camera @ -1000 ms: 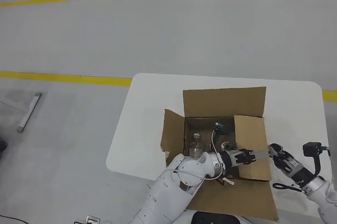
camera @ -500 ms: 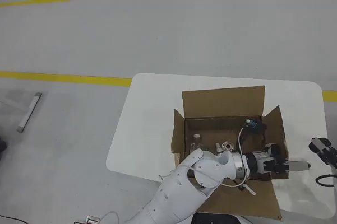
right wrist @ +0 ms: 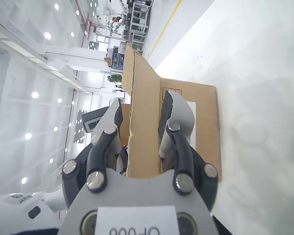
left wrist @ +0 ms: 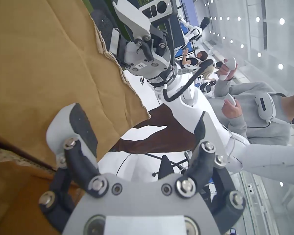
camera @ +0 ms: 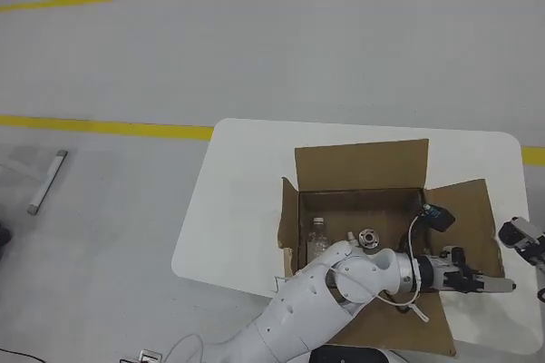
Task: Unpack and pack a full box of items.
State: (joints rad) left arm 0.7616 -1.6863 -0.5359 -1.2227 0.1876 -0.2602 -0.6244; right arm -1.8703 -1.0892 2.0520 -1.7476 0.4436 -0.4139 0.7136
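Since the cardboard box point(camera: 354, 201) stands open at the centre of the white table point(camera: 245, 200), you can check its condition directly from the top view.

**Flaps**
- The far flap point(camera: 363, 163) at 12 o'clock is folded back.
- The left flap point(camera: 287, 213) at 9 o'clock stands partly raised.
- The right flap point(camera: 472, 218) at 3 o'clock is spread outward over the table.
- The near flap point(camera: 426, 331) at 6 o'clock lies out toward the robot, partly under the left arm.

**Contents**
- A clear bottle point(camera: 318, 238) sits at the 8 o'clock corner of the interior.
- A small round item point(camera: 369, 237) sits near it, at about the middle of the interior.
- You cannot tell what else lies deeper inside.

**Left gripper**
- The left gripper point(camera: 499, 284) is at 4 o'clock of the box, over the near corner of the right flap, and its arm crosses the box's near side.
- Its fingers point(left wrist: 73, 125) are wide apart and hold nothing.
- In the left wrist view the flap's torn edge lies just beside one finger. You cannot tell whether they touch.

**Right gripper**
- The right gripper point(camera: 515, 232) is at 3 o'clock of the box, just beyond the right flap's outer edge.
- Its fingers point(right wrist: 178, 113) are spread and grip nothing.
- In the right wrist view a flap appears edge-on in the gap between them. You cannot tell whether the cardboard actually reaches between them.
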